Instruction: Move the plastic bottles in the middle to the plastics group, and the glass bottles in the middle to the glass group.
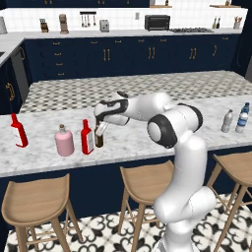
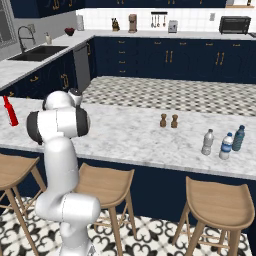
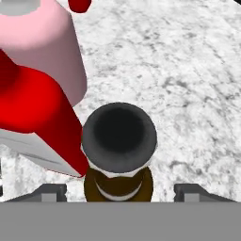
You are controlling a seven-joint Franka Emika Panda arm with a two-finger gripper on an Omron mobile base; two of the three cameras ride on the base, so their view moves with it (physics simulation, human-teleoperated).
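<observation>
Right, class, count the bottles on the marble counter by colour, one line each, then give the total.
Red bottles: 2
Pink flask: 1
Brown bottle: 1
Clear bottles: 3
Total: 7

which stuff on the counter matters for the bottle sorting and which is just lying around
Job:
brown bottle
red bottle
pink flask
far red bottle
greyish bottle
blue-labelled water bottle
gripper

Lying about:
salt and pepper mills
</observation>
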